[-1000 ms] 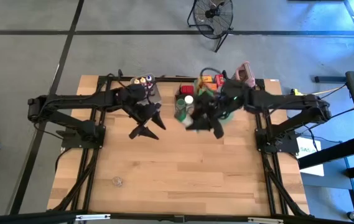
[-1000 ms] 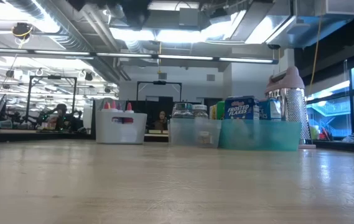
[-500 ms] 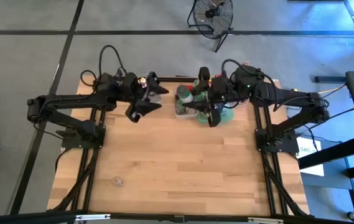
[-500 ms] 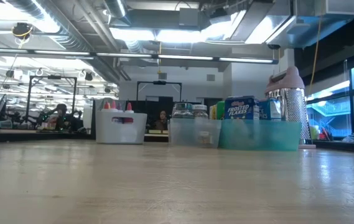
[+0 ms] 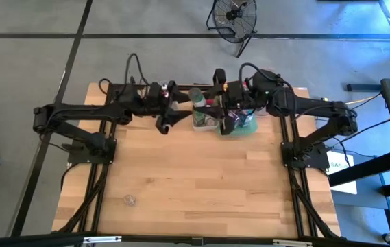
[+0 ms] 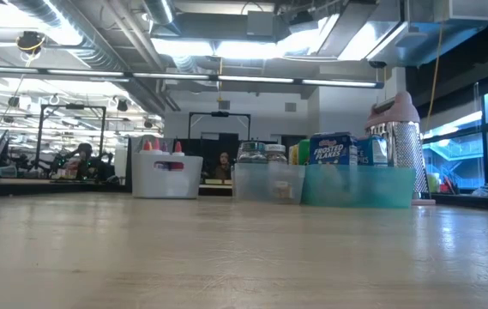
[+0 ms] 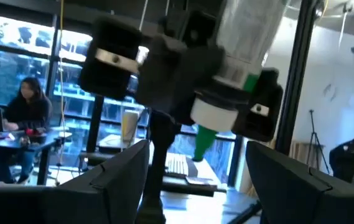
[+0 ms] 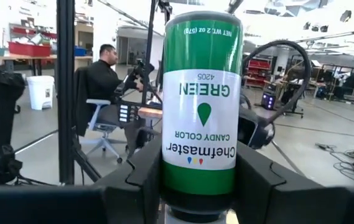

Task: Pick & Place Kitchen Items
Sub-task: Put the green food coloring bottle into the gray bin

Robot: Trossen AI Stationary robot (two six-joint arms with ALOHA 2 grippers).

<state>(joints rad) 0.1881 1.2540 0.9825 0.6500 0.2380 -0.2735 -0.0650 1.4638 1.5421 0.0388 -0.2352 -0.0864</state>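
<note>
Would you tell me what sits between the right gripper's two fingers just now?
In the right wrist view, a green-and-white Chefmaster candy color bottle stands clamped between the right gripper's fingers, label upside down, nothing else between them.

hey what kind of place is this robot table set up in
Probably a robotics lab or open workshop, not a kitchen. The low view shows exposed ceiling ducts and strip lights. A floor fan stands on bare concrete beyond the wooden table. In the right wrist view, a seated person works at a desk.
</note>
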